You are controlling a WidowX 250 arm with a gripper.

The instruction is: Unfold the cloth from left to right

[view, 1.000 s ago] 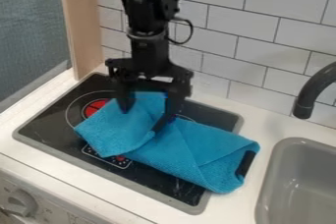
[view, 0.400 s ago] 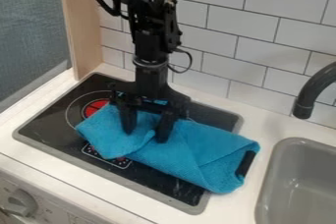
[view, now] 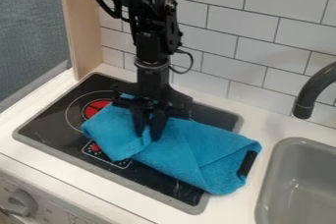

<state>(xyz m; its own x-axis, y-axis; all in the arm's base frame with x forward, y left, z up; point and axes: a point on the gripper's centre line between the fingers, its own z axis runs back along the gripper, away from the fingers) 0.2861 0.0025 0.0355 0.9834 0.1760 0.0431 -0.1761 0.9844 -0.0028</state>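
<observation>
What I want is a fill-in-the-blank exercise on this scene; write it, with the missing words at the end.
The textured cloth is bright ____ in colour. Not yet spread flat, it is ____ over on itself. The gripper is shut on the ____ part of the cloth in the view, not the right. The sink lies to the ____ of the toy cooktop in the view.

Missing words: blue; folded; left; right.

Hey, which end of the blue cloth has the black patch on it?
The end nearest the sink: the black patch sits at its edge, while the cloth's opposite end, by the red burner mark, is plain blue.
</observation>
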